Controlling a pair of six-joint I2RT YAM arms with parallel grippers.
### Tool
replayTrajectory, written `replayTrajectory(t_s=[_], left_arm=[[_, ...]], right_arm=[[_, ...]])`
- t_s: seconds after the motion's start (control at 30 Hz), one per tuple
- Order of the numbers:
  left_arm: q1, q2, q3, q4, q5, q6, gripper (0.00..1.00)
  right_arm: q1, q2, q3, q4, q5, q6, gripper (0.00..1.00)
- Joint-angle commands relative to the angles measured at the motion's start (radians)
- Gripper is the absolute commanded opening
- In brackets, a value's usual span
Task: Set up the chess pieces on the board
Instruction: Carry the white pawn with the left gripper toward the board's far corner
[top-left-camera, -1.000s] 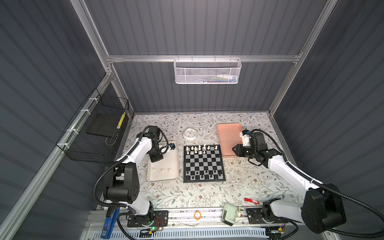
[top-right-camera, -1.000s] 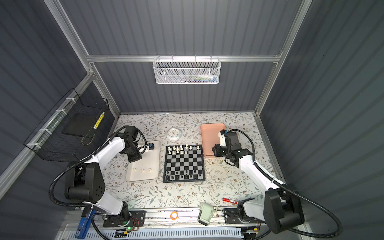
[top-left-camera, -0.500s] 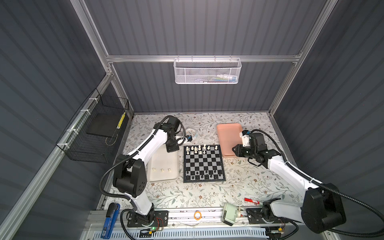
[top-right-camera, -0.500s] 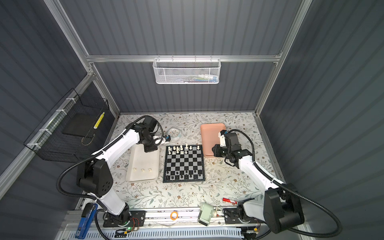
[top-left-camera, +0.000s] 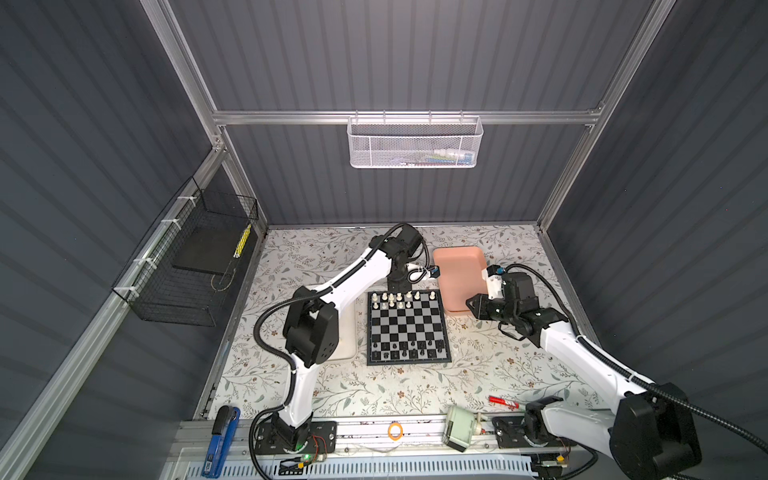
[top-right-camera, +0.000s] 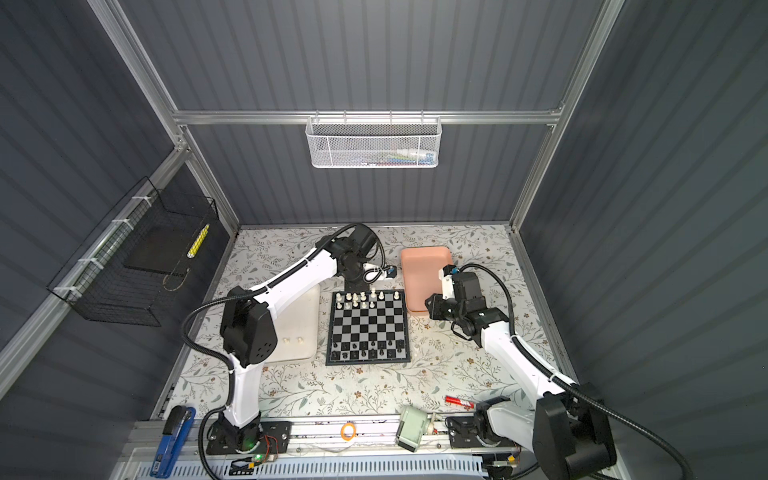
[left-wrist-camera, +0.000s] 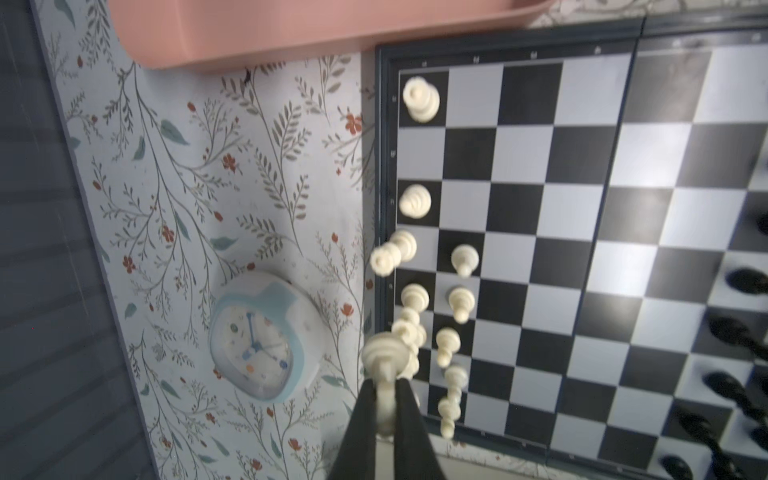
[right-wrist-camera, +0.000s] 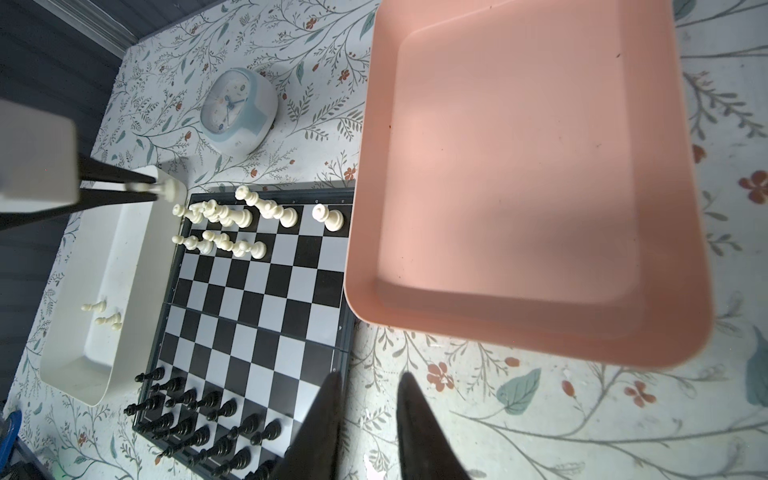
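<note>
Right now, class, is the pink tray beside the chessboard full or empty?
Empty. The right wrist view looks straight into the pink tray and shows only its bare floor; both top views show no chess pieces in it either.

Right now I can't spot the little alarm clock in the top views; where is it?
The arm hides it there. In the right wrist view the alarm clock sits on the floral table, just beyond the board on its white-piece side, between the white tray and pink tray.
</note>
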Motion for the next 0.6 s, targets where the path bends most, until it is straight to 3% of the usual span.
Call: replayTrajectory(t_s=[0.0,0.27,0.57], left_arm=[[-0.023,0.058,0.092,-0.081,0.023,-0.011,0.09],[-0.068,0.169,0.202,-0.085,0.015,-0.013,0.09],[-0.088,0.211,0.23,-0.074,0.009,-0.017,0.09]], right_arm=[[0.004,-0.055,-0.019,-0.033,0.026,0.007,0.27],[0.003,-0.149,-0.046,-0.081,0.063,0.009,0.28],[0.001,-0.172,-0.061,-0.088,0.071,0.006,0.28]])
